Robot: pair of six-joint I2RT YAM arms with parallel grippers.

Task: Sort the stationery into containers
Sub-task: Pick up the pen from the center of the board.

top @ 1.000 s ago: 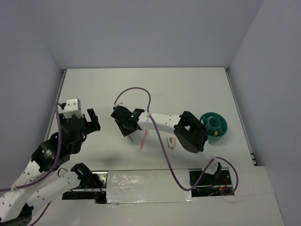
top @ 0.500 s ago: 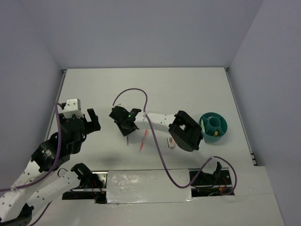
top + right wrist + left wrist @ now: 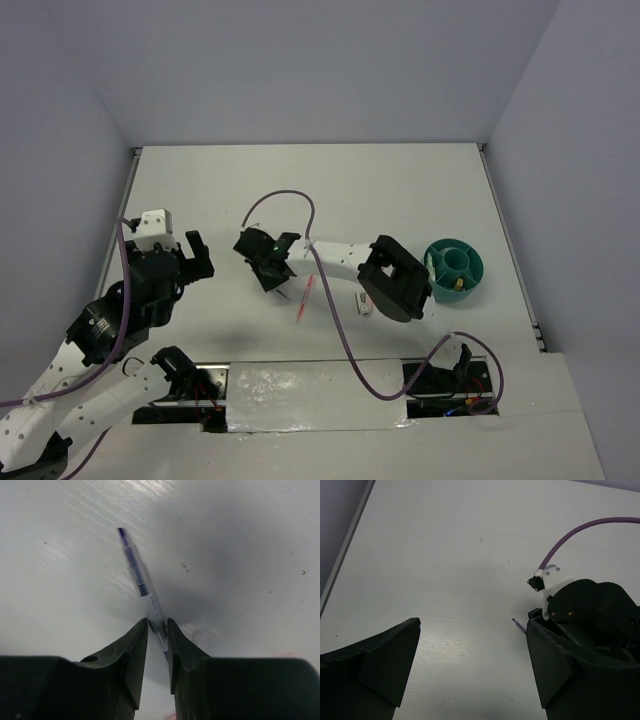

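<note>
Two grippers working left of the cup [image 3: 478, 265].
Right gripper [image 3: 157, 625] is seemingly pinching a pen [image 3: 142, 587] in narrow jaws; left gripper [image 3: 472, 630] is gaping wide, empty.

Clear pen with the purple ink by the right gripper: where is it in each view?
Right wrist: clear pen at centre, running up-left from between the right gripper fingertips.
Left wrist: only its purple tip shows, right of centre, beside that gripper.
Top external: mostly hidden under that gripper, left of the pink-red pen.
Shared landmark: the right gripper.
</note>
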